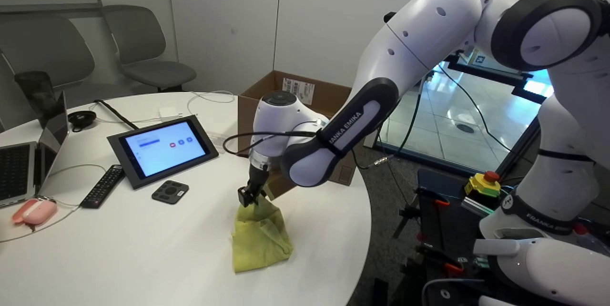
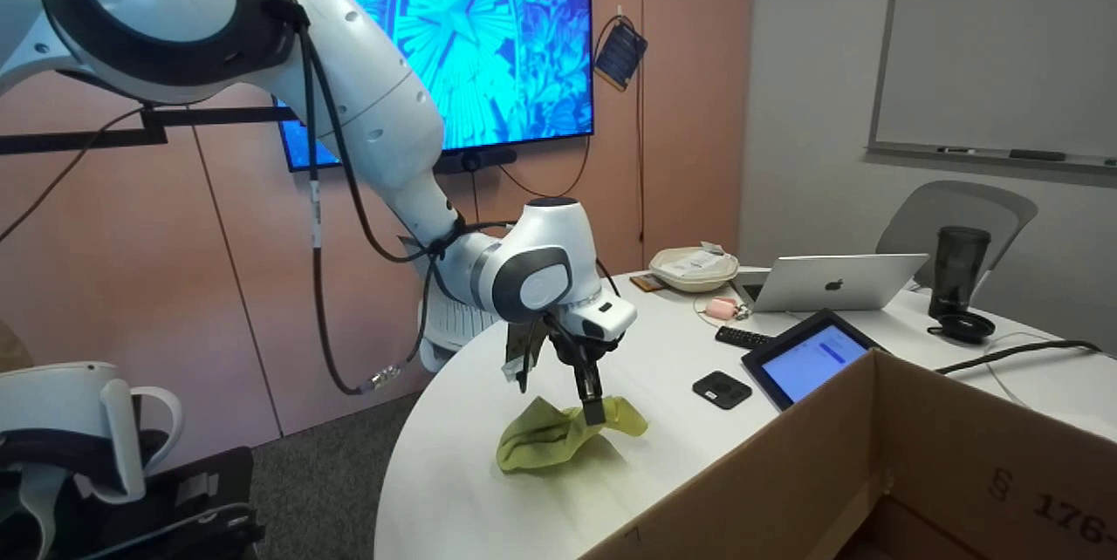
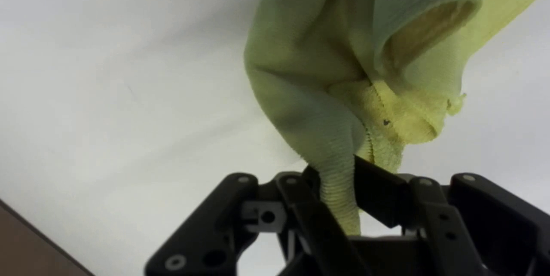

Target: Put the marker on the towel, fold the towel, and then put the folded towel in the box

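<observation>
Bunched and creased, the yellow-green towel (image 1: pixel 259 244) is pinched at one end by my gripper (image 1: pixel 252 195). In the wrist view, the gripper (image 3: pixel 337 177) is shut on a gathered strip of the towel (image 3: pixel 296 91), which runs between the fingers and back toward the palm. The free part of the towel (image 2: pixel 541 440) droops to the table; its lower part lies on the surface. The brown cardboard box (image 1: pixel 246 117) stands open just behind my wrist, and the box (image 2: pixel 785 473) fills the near right of an exterior view. The marker is hidden or out of view.
A tablet on a stand (image 1: pixel 164 146), a small black device (image 1: pixel 170 192), a remote (image 1: pixel 102 186), a pink case (image 1: pixel 35 211) and a laptop (image 1: pixel 16 168) lie on the round white table (image 1: pixel 143 263). Thin cables run among them. A white bowl (image 2: pixel 694 270) sits farther off.
</observation>
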You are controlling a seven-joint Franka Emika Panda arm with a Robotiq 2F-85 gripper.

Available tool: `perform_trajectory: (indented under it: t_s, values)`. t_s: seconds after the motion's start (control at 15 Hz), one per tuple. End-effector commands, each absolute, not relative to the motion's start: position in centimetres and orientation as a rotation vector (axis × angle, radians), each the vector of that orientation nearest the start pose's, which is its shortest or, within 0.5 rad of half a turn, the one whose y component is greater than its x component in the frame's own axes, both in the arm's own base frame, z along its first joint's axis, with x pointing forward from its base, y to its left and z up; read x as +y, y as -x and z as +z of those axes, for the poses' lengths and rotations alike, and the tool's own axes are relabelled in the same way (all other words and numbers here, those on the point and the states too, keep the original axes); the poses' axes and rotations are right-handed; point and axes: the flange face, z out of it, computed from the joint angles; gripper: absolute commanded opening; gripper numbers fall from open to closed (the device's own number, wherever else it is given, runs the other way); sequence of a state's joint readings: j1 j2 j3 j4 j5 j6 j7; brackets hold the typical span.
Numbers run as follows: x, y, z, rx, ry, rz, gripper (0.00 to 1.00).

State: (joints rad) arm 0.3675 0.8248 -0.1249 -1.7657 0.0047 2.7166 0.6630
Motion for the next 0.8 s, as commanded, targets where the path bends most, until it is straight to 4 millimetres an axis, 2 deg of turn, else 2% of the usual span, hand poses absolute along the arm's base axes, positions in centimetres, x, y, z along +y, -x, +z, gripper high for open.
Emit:
perform_trajectory:
  t_s: [0.0,0.2,0.33,0.53,0.73]
  values:
    - [13.1,-65.8,13.4,0.694,3.028,-0.25,0.05]
    - [10.2,-66.7,14.5,0.794,2.984,-0.273,0.05]
    - [9.1,-67.1,15.3,0.827,2.962,-0.294,0.05]
    - [10.3,-67.0,15.9,0.791,2.973,-0.329,0.05]
    - [13.5,-66.1,16.0,0.675,3.001,-0.352,0.05]
